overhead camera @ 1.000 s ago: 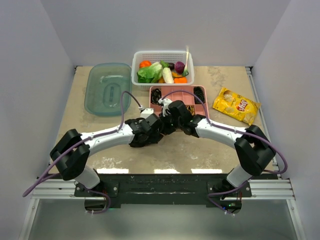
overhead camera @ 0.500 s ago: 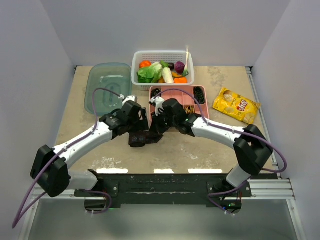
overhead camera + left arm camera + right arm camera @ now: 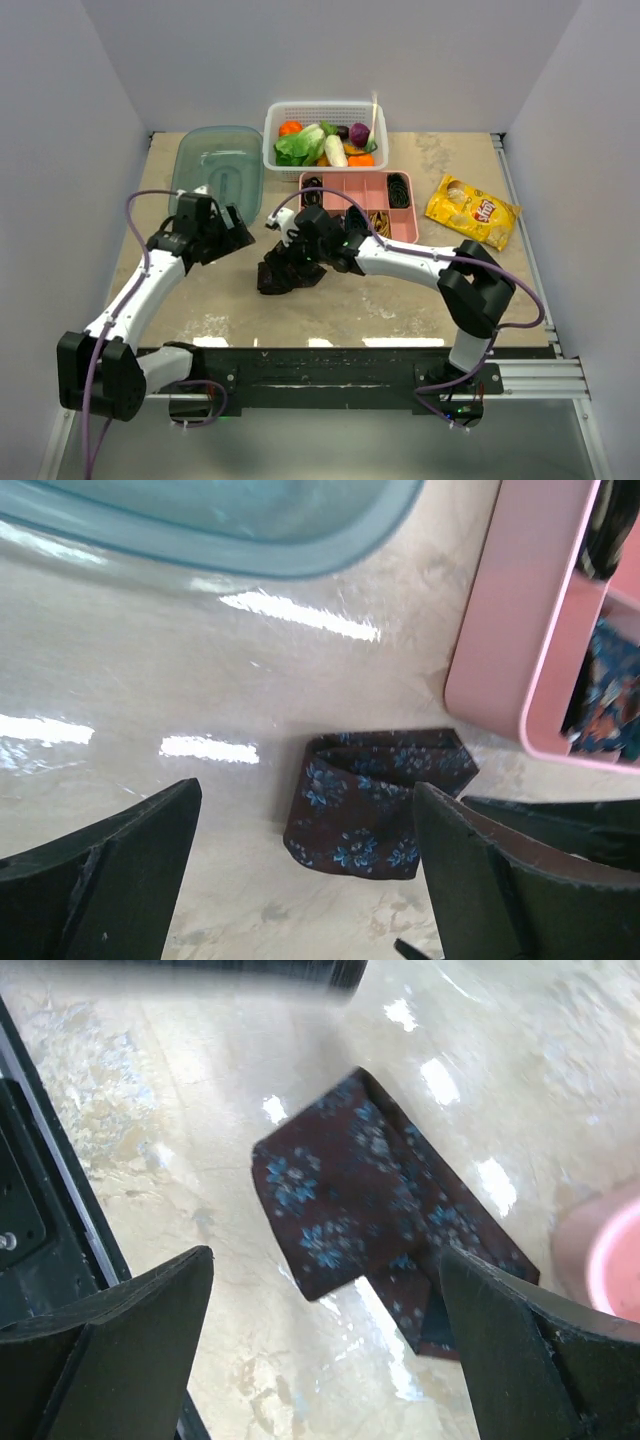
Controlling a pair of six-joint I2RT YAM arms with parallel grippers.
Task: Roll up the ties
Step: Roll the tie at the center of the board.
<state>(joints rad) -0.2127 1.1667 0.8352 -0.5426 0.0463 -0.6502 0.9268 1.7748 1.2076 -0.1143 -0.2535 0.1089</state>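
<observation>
From above, the brown tie (image 3: 272, 283) lies folded on the tan table (image 3: 400, 295), by the near left corner of the tray (image 3: 352, 192). The right arm (image 3: 400, 260) partly hides it. A basket (image 3: 325, 108), a tub (image 3: 215, 170) and a chip bag (image 3: 472, 210) sit around the tray. White walls (image 3: 300, 60) stand behind.

Left camera: the left gripper (image 3: 300, 880) is wide open and empty.

Right camera: the right gripper (image 3: 320, 1350) is wide open and empty, above the tie.

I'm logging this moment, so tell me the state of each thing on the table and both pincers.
Tie: folded flat on the table, not coiled, unheld.
Left pincer: open, empty.
Right pincer: open, empty, over the tie.
Tray: coils in some compartments.
Basket: full of vegetables.
Chip bag: lying flat.
</observation>
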